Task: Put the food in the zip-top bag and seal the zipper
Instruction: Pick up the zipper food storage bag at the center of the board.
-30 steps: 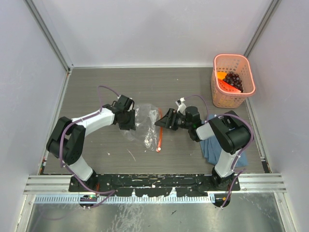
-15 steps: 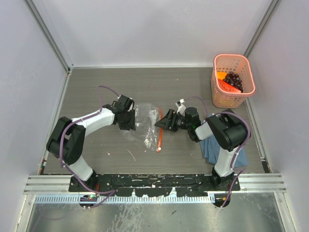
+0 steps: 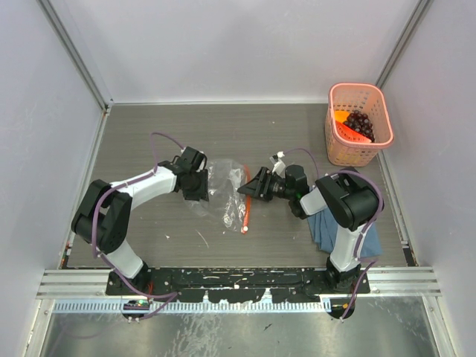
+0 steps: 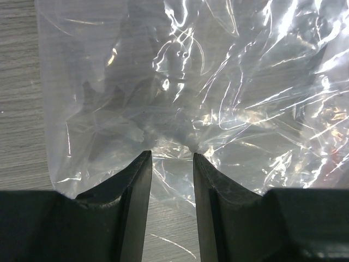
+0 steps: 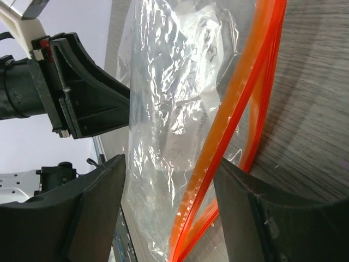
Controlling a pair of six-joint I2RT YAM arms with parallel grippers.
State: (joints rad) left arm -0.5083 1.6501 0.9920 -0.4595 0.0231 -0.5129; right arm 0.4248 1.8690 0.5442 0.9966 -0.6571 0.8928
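Overhead view. The clear zip-top bag [image 3: 222,190] lay crumpled on the grey table [image 3: 223,134] between the two grippers, with its red-orange zipper [image 3: 246,202] along its right edge. The left gripper [image 3: 199,184] met the bag's left side. The right gripper [image 3: 248,188], jaws spread, pointed at the zipper's middle part. A pink basket [image 3: 379,100] at far right held a grape bunch [image 3: 361,125] and an orange fruit [image 3: 343,117]. A blue cloth [image 3: 326,227] lay beneath the right arm.

The wall of the pink plastic mesh basket [image 3: 353,152] hides all but the tops of the dark purple grape bunch [image 3: 359,123] and what looks like an orange-yellow fruit [image 3: 340,117]. The right arm [image 3: 346,201] covers most of the folded blue cloth [image 3: 321,229]. The clear crinkly zip-top bag [image 4: 191,82] runs off the top and right of the left wrist view, and its red-orange zipper strip [image 5: 234,109] leaves the right wrist view at top and bottom.
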